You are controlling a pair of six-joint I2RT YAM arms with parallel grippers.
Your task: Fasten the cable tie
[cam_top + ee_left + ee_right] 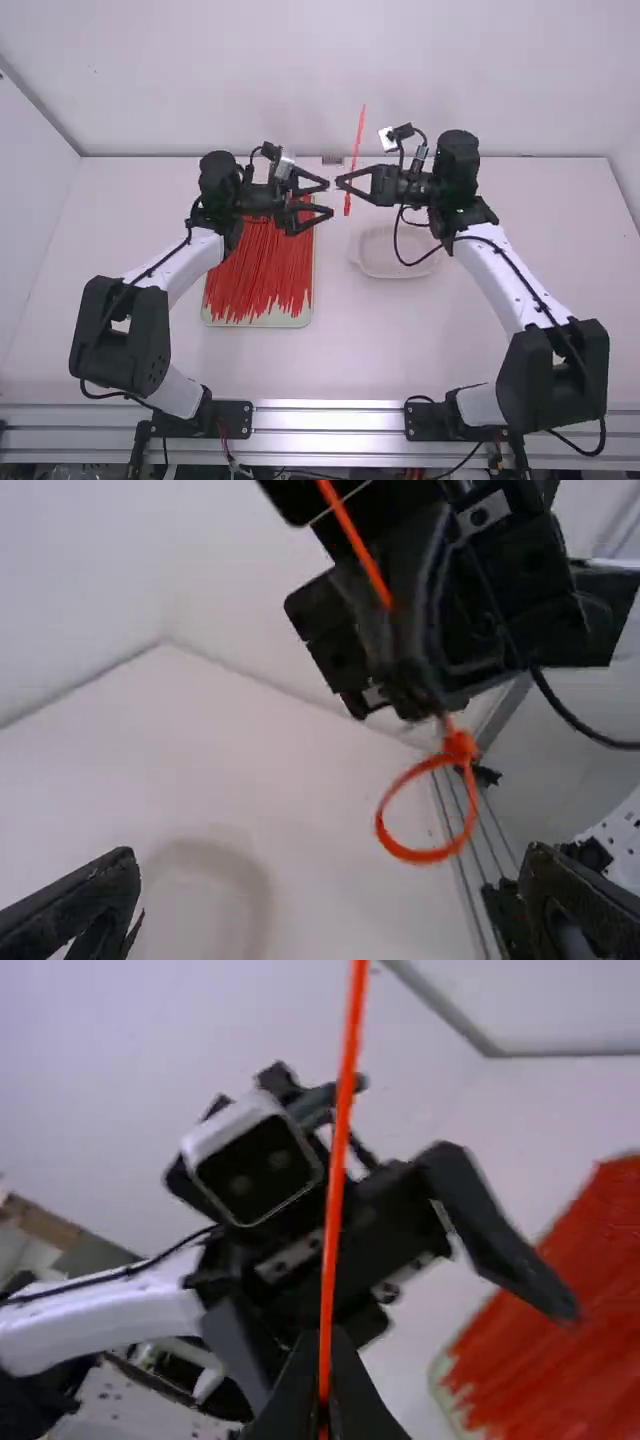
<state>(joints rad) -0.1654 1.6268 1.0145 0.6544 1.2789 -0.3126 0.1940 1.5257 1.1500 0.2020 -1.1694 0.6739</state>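
**Inspector:** What was the state of the tools at inspection?

**Assessor:** The right gripper (342, 183) was clamped on the red cable tie (356, 150), held off the table in the upper middle of the high view. The left gripper (328, 197) had its fingers spread wide with nothing between them. Its tips faced the right gripper's, just beside them on the left of the frame.

**Inspector:** And the condition of the tie?

**Assessor:** In the left wrist view the tail had passed through the head (458, 746). A loose loop (412, 857) hung beneath the right gripper. Above the grip the free tail stood near upright, leaning slightly toward the right of the frame at its top.

**Inspector:** Which relation governed the next move?

**Assessor:** The tie's long axis ran up and down the frame, and the left gripper's line of approach crossed it from left to right. The left was the free tool and stood just beside the strap. In my judgement the loop was not yet drawn tight. Tightening would need the left gripper to close on the tail above or the head below the right gripper's hold, then pull along the tie's axis.

**Inspector:** Any risk?

**Assessor:** The strap was thin, so a misaligned closure could miss it.
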